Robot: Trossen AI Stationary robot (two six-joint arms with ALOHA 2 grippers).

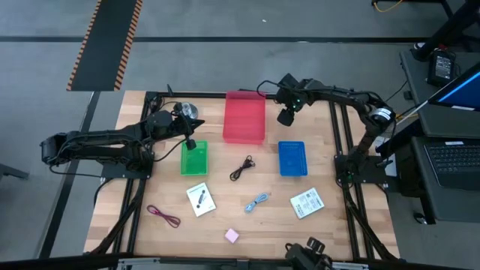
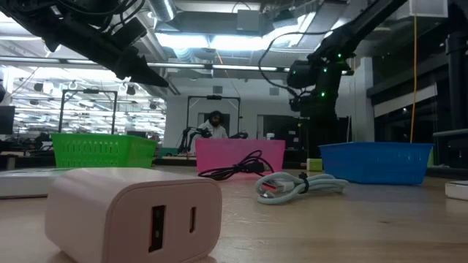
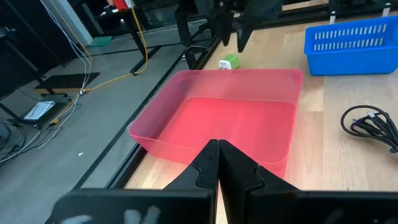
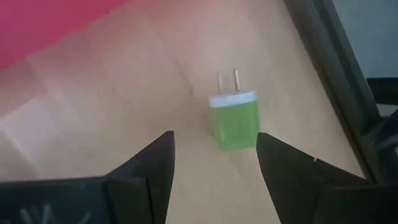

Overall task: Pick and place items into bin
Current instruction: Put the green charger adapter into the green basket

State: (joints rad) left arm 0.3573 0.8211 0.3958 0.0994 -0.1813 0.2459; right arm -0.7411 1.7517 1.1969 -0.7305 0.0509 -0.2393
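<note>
A small green plug cube (image 4: 235, 121) lies on the wood just right of the pink bin (image 1: 244, 118), its two prongs pointing away. My right gripper (image 4: 214, 155) hangs open above it, fingers pointing down, touching nothing. My left gripper (image 1: 191, 144) waits shut and empty over the green bin (image 1: 193, 158). Loose on the table lie a black cable (image 1: 241, 166), a blue cable (image 1: 257, 201), a maroon cable (image 1: 163, 216), two white cards (image 1: 200, 199) (image 1: 306, 203) and a pink cube (image 1: 232, 235).
A blue bin (image 1: 292, 158) stands right of centre and a round silver disc (image 1: 187, 111) sits at the far left. A black frame rail runs along the table's back edge, close to the green cube.
</note>
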